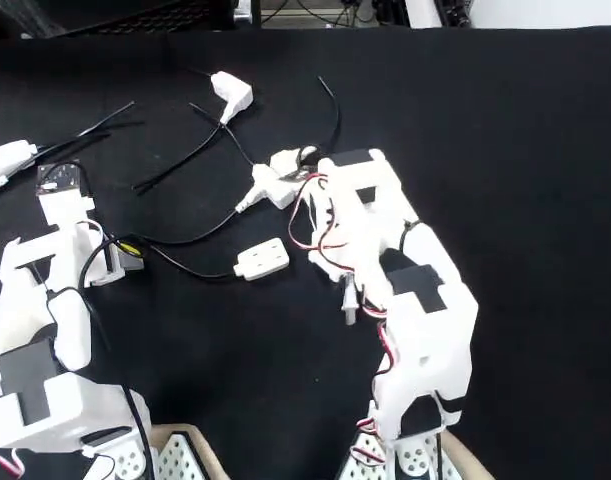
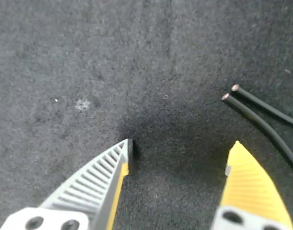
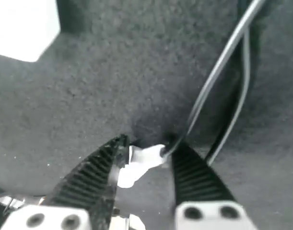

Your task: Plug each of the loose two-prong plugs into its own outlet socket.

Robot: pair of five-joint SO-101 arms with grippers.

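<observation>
My right gripper (image 3: 149,143) is shut on a small white two-prong plug (image 3: 142,162) just above the black cloth, its black cable (image 3: 218,67) running away from the fingers. In the high view this gripper (image 1: 299,164) sits at the table's middle, beside a white adapter block (image 1: 269,187). A white outlet socket (image 1: 261,259) lies nearer the front, apart from it. Another white plug (image 1: 232,94) rests at the back. My left gripper (image 2: 182,146) stands open over bare cloth with nothing between its fingers; two cut cable ends (image 2: 229,92) lie close by. It is at the left in the high view (image 1: 119,256).
More white plug pieces (image 1: 7,160) lie at the far left edge. Black cables (image 1: 185,160) trail across the back left of the cloth. A white block corner (image 3: 22,25) lies near the right gripper. The right half of the table is bare black cloth (image 1: 525,150).
</observation>
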